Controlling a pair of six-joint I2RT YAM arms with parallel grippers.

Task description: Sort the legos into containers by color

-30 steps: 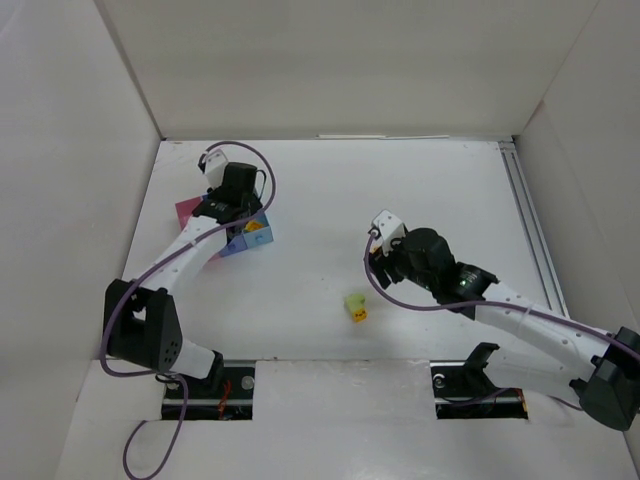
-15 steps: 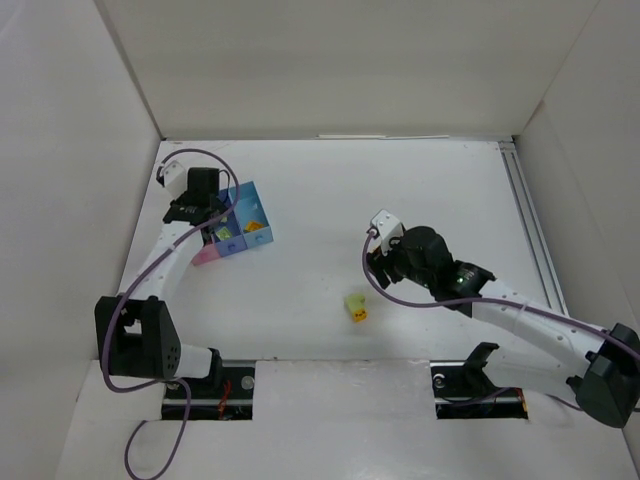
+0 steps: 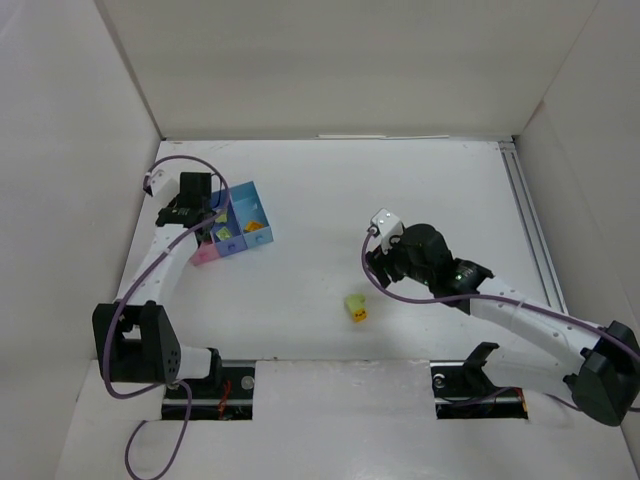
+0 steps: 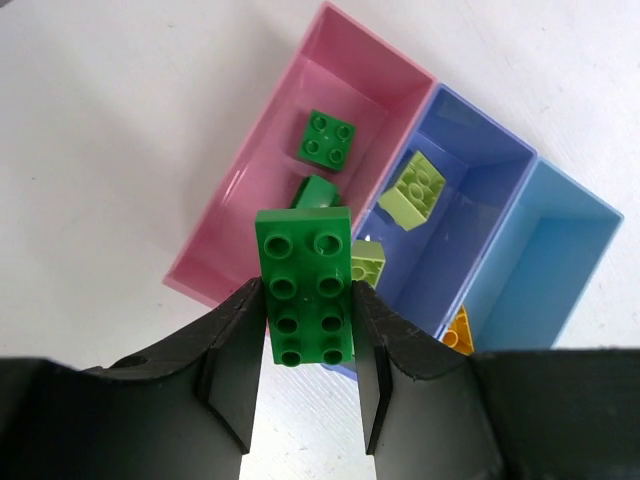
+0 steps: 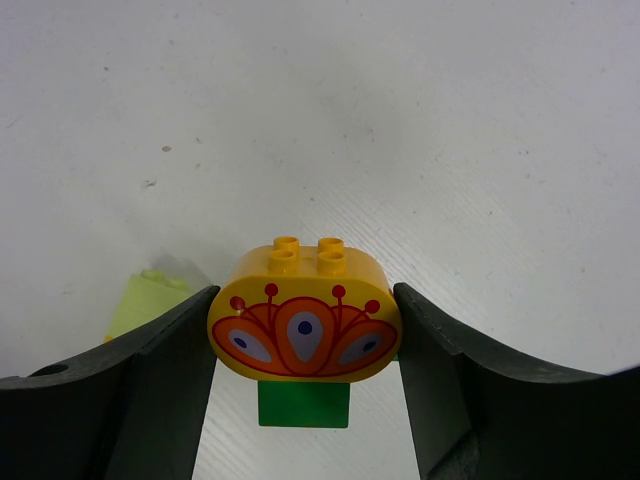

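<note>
My left gripper (image 3: 204, 220) (image 4: 308, 292) is shut on a dark green two-by-four lego (image 4: 305, 285) and holds it over the near edge of the containers, where pink meets blue. The pink box (image 4: 250, 180) holds two dark green legos (image 4: 330, 138). The middle blue box (image 4: 480, 190) holds two light green legos (image 4: 418, 190). The light blue box (image 4: 565, 260) holds an orange lego (image 4: 458, 330). My right gripper (image 3: 376, 266) (image 5: 305, 300) is shut on an orange rounded lego (image 5: 305, 325) with a green brick (image 5: 303, 404) under it.
A light green lego and a small orange one (image 3: 355, 306) lie together on the white table between the arms; the light green one shows in the right wrist view (image 5: 150, 300). White walls enclose the table, with a rail (image 3: 530, 230) along the right side.
My left arm has swung left and is still over the containers, partly hiding the pink one. My right arm has barely shifted, still holding its stack.
</note>
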